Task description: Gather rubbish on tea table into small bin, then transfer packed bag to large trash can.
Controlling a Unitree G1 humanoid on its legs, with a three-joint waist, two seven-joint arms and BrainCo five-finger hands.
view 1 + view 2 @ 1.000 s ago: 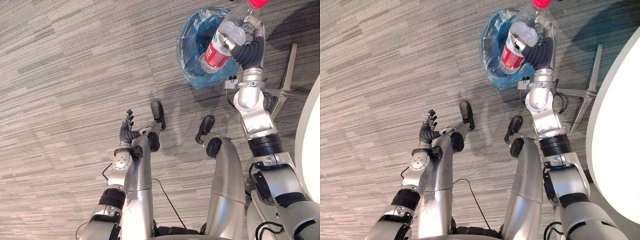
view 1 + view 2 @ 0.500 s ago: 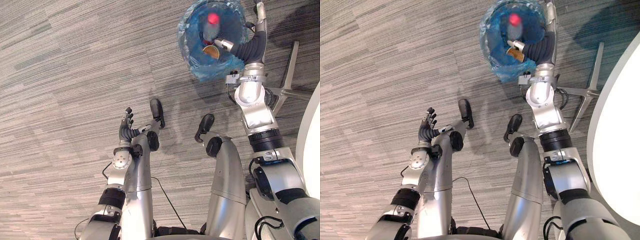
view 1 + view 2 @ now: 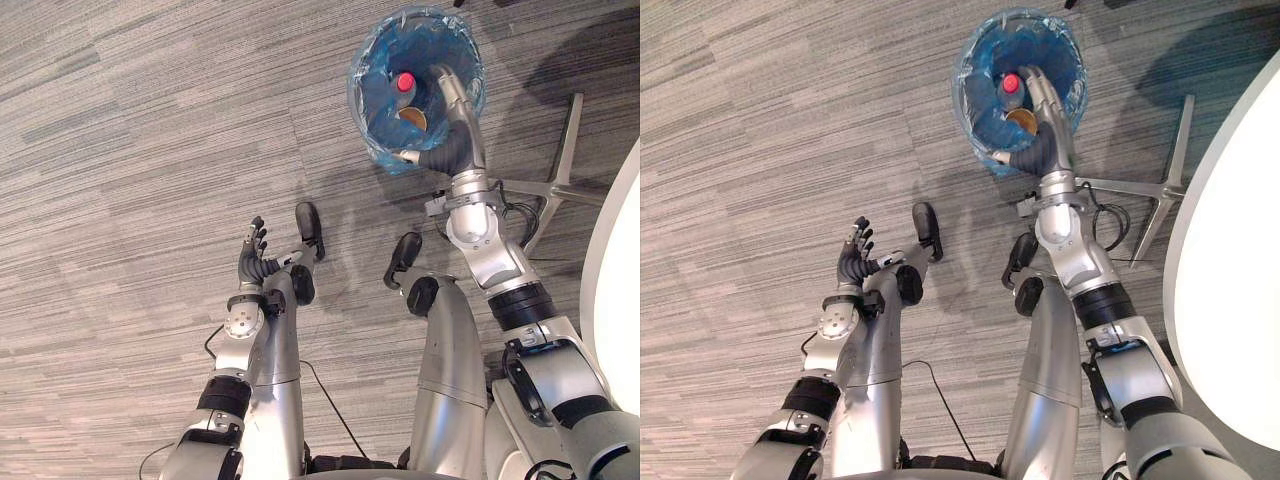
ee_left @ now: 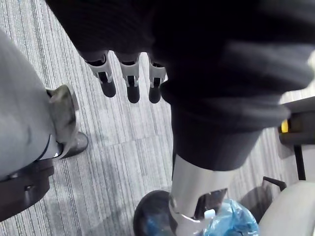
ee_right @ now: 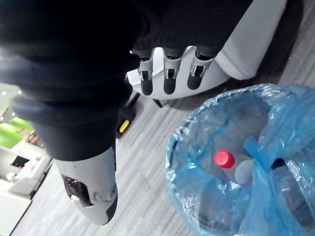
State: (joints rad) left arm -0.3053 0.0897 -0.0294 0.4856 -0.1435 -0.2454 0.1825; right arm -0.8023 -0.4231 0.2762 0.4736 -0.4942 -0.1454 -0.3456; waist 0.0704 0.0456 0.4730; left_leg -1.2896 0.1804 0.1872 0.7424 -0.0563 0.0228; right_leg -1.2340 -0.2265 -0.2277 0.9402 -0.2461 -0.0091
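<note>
While the right hand (image 3: 452,105) hangs over the mouth of the bin (image 3: 358,95) with its fingers straight and nothing in them, the main risk, as I judge it, is the loose blue bag (image 5: 275,115). Its crinkled edge stands up around the rim just beside the fingertips. A finger that catches it on the way out could drag the liner up or tip the light bin over.

The bottle (image 5: 240,173) sits inside the bag with its red cap (image 3: 405,82) pointing up. A small brown piece (image 3: 413,118), which I cannot make out, lies next to it. A low sweep of the hand could knock the bottle against the bag wall and rock the bin.

Farther out on the robot's right, a metal leg (image 3: 562,150) lies flat on the floor near the bin. The curved white edge of the bench (image 3: 1230,250) comes close behind it. A return swing toward the bench passes through that narrow gap, so the forearm might clip the leg or the bench edge if it travels low.

On the other side there is wide open room. The floor (image 3: 120,150) runs bare to the far corners. The left hand (image 3: 253,262) waits low by the robot's side, fingers relaxed and empty, well apart from the bin.
</note>
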